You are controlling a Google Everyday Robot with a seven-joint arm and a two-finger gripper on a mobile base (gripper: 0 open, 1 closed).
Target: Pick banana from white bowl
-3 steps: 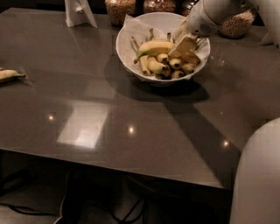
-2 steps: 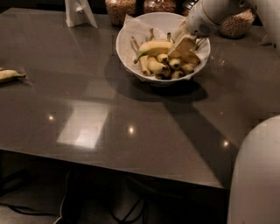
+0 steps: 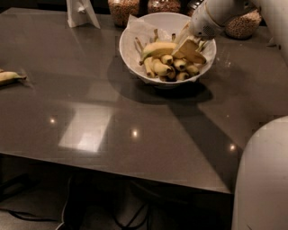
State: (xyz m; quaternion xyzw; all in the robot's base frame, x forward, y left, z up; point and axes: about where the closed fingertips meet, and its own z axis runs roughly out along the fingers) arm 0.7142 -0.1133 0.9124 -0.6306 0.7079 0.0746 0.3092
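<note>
The white bowl (image 3: 135, 54) stands at the back of the dark table, with crumpled white paper at its left rim. In it lies the banana (image 3: 158, 48), long, curved and yellow, on top of several short stubby bananas (image 3: 167, 67). My gripper (image 3: 190, 50) reaches down into the right half of the bowl from the upper right. It is right at the banana's right end and partly covers the fruit there. The white arm above it hides the bowl's far right rim.
A small pale banana (image 3: 9, 77) lies alone at the table's left edge. Glass jars of grains (image 3: 123, 9) (image 3: 243, 24) and a white stand (image 3: 81, 12) line the back. My white body (image 3: 263, 179) fills the lower right. The table's front edge (image 3: 112, 173) runs across below.
</note>
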